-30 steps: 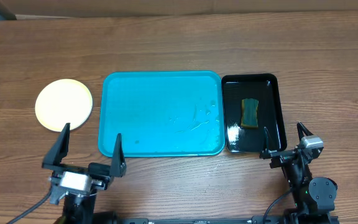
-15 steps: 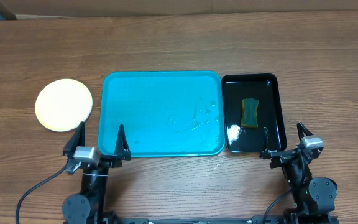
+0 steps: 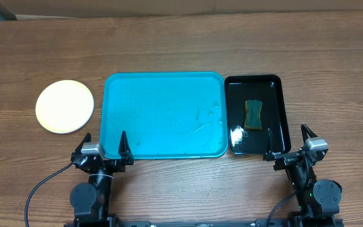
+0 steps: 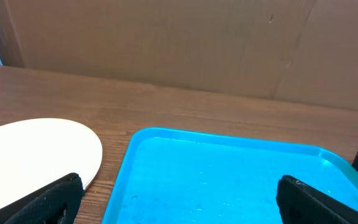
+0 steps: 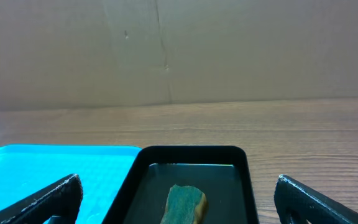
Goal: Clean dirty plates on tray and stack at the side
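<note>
The turquoise tray lies in the middle of the table with no plates on it, only wet streaks. A pale yellow-green plate lies on the table left of the tray; whether other plates lie under it cannot be told. My left gripper is open and empty at the tray's near left corner. In the left wrist view the plate and the tray show ahead of the open fingers. My right gripper is open and empty at the near edge of the black tray.
A glossy black tray right of the turquoise tray holds a green and yellow sponge and a little foam. The sponge and black tray show in the right wrist view. Cardboard walls stand behind the table.
My left arm has come down and slightly to the right, from near the plate to the tray's near left corner, staying open. The right arm has not moved.
</note>
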